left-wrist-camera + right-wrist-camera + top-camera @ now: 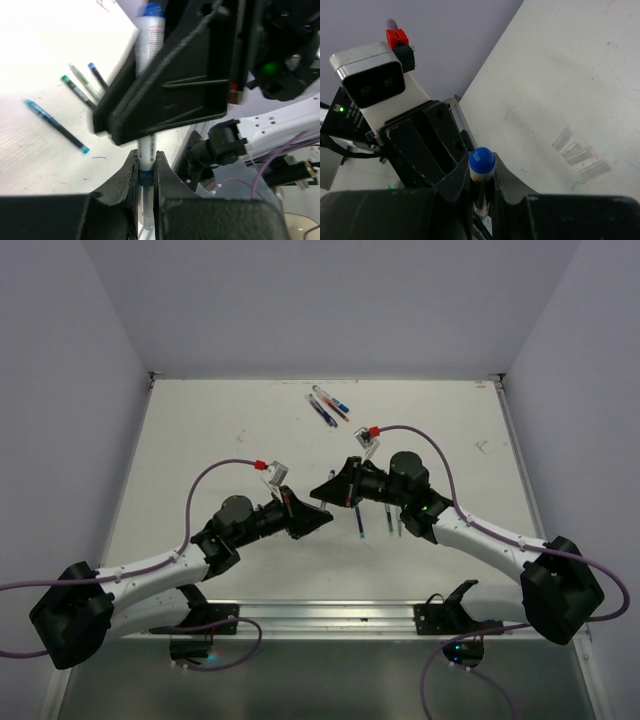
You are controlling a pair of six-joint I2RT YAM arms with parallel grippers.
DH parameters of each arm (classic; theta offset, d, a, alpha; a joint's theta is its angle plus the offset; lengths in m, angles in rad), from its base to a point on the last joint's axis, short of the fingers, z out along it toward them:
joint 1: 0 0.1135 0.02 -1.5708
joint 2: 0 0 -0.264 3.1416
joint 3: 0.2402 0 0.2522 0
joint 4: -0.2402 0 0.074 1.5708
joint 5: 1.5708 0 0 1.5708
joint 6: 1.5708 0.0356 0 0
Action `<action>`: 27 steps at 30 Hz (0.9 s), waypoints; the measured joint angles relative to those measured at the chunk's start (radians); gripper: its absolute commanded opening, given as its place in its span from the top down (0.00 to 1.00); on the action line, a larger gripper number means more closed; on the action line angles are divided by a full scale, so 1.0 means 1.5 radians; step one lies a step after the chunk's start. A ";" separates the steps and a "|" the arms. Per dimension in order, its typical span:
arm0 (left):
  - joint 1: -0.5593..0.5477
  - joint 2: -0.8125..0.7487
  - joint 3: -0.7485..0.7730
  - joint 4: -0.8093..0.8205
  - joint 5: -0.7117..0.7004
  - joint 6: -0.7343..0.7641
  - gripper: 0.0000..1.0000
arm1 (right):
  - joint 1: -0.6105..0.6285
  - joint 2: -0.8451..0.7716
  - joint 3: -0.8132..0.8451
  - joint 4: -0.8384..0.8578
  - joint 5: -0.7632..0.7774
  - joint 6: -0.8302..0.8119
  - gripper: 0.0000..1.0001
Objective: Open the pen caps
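left end effector clamps a pen low on its barrel; right end effector pinches the same pen's blue-tipped end, above the worktop centre. other pens lie farther back.

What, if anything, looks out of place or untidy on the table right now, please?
Three short clear plastic pieces lie loose on the table, apart from any pen, with faint ink marks around them. Loose pens lie at mixed angles near the far edge. Nothing looks spilled or broken.
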 measured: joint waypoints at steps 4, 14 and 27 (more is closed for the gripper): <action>0.002 0.007 0.002 -0.004 0.000 0.005 0.94 | 0.005 0.002 0.001 0.019 -0.014 0.023 1.00; 0.007 0.005 -0.001 -0.005 0.042 0.026 0.49 | 0.003 0.004 0.002 -0.031 0.006 0.020 1.00; 0.017 0.010 -0.022 -0.007 0.073 0.046 0.84 | 0.004 -0.006 0.002 -0.057 0.003 0.022 1.00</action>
